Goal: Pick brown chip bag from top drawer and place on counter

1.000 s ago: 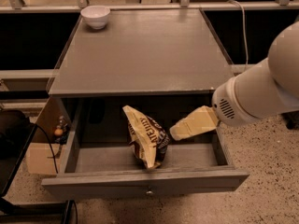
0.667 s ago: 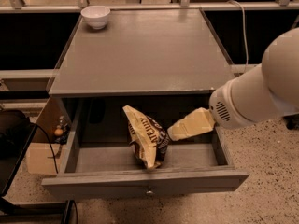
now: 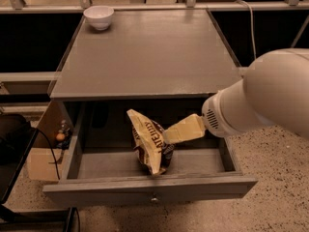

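**Camera view (sole view), looking down on the cabinet from its front.** The top drawer point(image 3: 96, 191) stood pulled out toward 6 o'clock, its knob point(image 3: 154, 197) at the middle of the front panel; so opened, its interior could be reached from above. The brown chip bag point(image 3: 148, 144) stood crumpled on end near the drawer's centre, its cream top edge toward 11 o'clock; it was inside the drawer, not on the counter point(image 3: 145, 57). My gripper point(image 3: 169, 135) sat within the drawer at 3 o'clock of the bag, its tip over the bag's upper right flank; I judged this side approach suited the tall, narrow face the bag offered there. Whether my gripper had closed on the foil or was still open, I could not tell. My arm point(image 3: 270, 93) entered from 3 o'clock, angled down over the drawer's right wall. A white bowl point(image 3: 99, 17) occupied the counter's 11 o'clock corner, well apart from the bag; the grey surface nearer 6 o'clock seemed the natural place to set the bag down. I judged the task to be at its grasping step; lifting and placing were not yet done.
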